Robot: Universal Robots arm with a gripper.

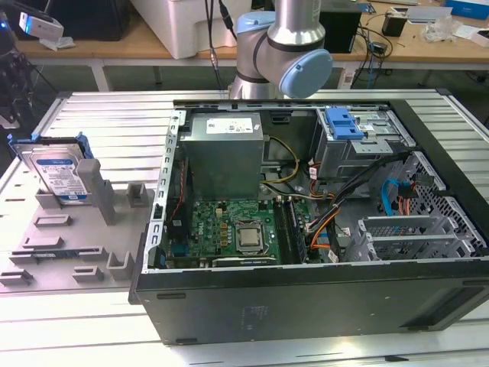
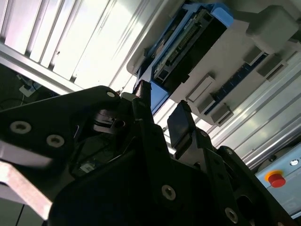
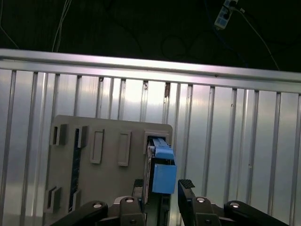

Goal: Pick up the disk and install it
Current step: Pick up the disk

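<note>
1. The disk (image 1: 55,170) carries a blue-and-white label, but its print is too small to read.
2. It stands on edge in a slot of the grey holder (image 1: 67,238) on the slatted counter (image 1: 99,115). This is at the exterior view's left, just beside the open computer case (image 1: 306,313).
3. Its label face is turned toward the exterior camera, and its long axis stands roughly upright in the holder.
4. In the first wrist view the tool (image 3: 161,186) is open, with one finger on each side of the disk's thin, blue-framed edge, and it grips nothing.

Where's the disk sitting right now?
In the exterior view the disk stands on edge in the grey holder at the exterior view's left, beside the open computer case.
</note>
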